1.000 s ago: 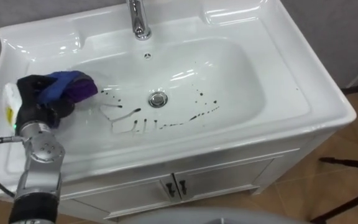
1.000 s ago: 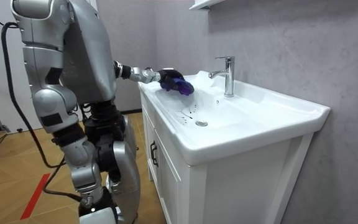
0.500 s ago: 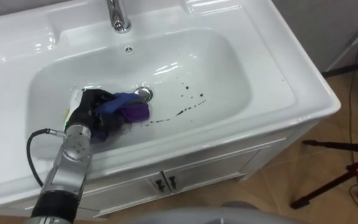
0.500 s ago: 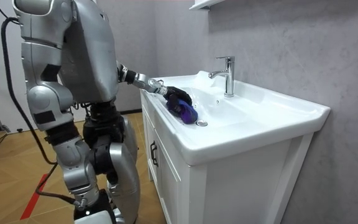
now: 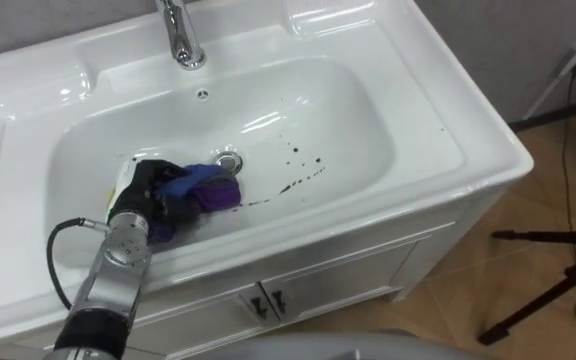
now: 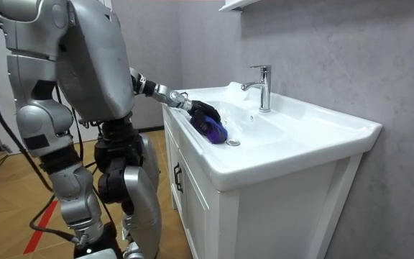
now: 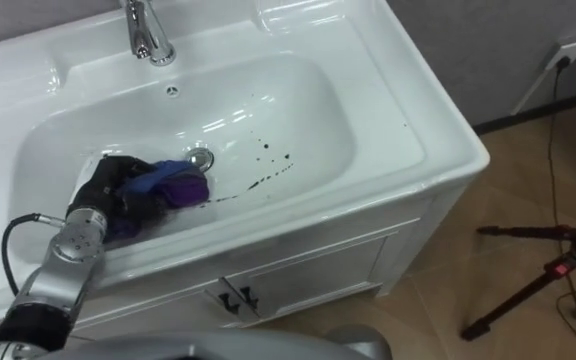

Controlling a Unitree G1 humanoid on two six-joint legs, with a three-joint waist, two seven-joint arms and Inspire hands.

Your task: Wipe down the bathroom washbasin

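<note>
The white basin has dark streaks and spots on its floor, right of the drain. My left hand is down in the bowl, left of the drain. Its dark fingers are curled round a blue and purple cloth that rests on the basin floor beside the drain.
A chrome tap stands at the back rim. White cabinet doors hang below the basin. A tripod leg and cable lie on the wooden floor at the right. I stand at the cabinet's front.
My left hand came from the basin's left rim down into the bowl with the cloth and wiped away the marks left of the drain. The eye views have shifted a little.
</note>
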